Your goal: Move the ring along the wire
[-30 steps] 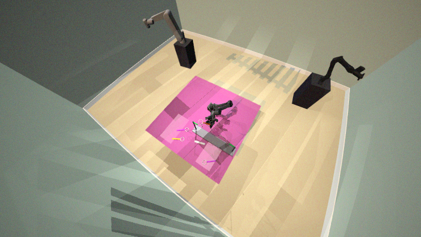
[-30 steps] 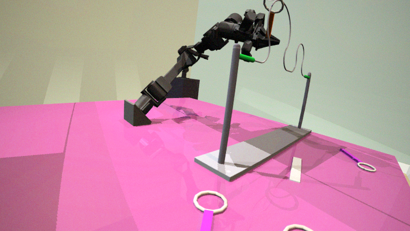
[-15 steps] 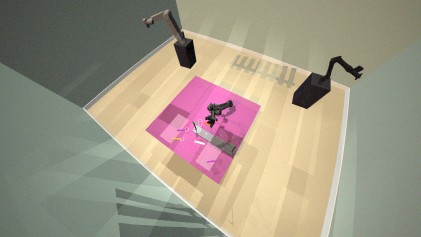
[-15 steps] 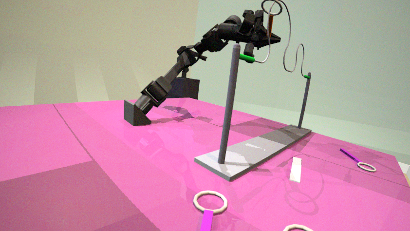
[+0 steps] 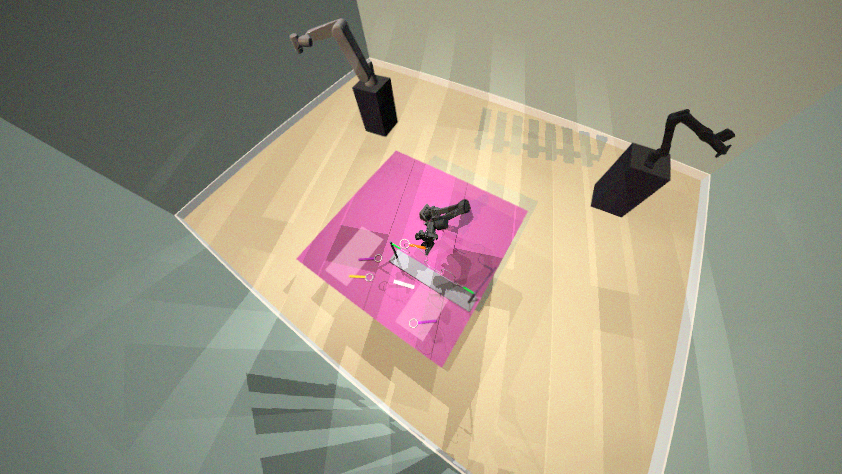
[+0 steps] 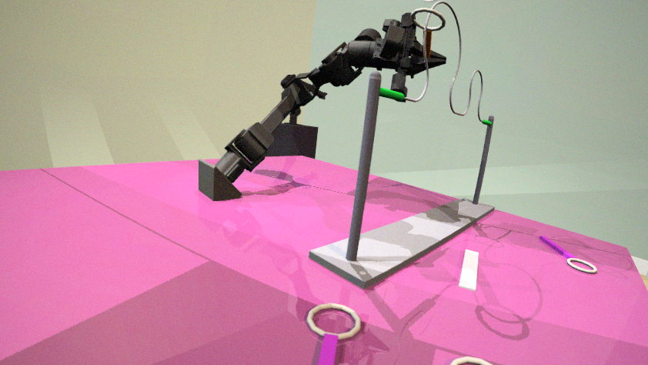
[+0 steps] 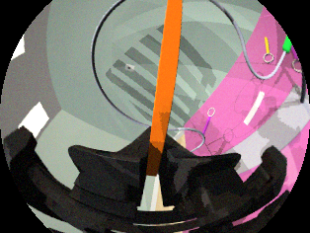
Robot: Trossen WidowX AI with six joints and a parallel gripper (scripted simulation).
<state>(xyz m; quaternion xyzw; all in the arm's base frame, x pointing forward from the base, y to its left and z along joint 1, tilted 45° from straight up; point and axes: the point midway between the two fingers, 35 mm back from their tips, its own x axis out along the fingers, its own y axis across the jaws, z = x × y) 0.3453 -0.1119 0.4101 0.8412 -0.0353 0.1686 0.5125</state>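
Exterior view: black parallel-jaw gripper [image 6: 428,56] is clenched on the thin orange handle [image 6: 428,42], holding the pale ring [image 6: 428,20] high at 12 o'clock, the thin grey wire [image 6: 458,49] apparently through it. Ring sits above the near green sleeve [image 6: 392,94]. Advice: go slow, keep wire centred in ring thru each bend, toward the far green sleeve [image 6: 486,121] at 3 o'clock.

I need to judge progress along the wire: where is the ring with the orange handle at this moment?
In the exterior view the ring sits high at the top edge, above the gripper holding its orange handle, just past the near post and its green sleeve.
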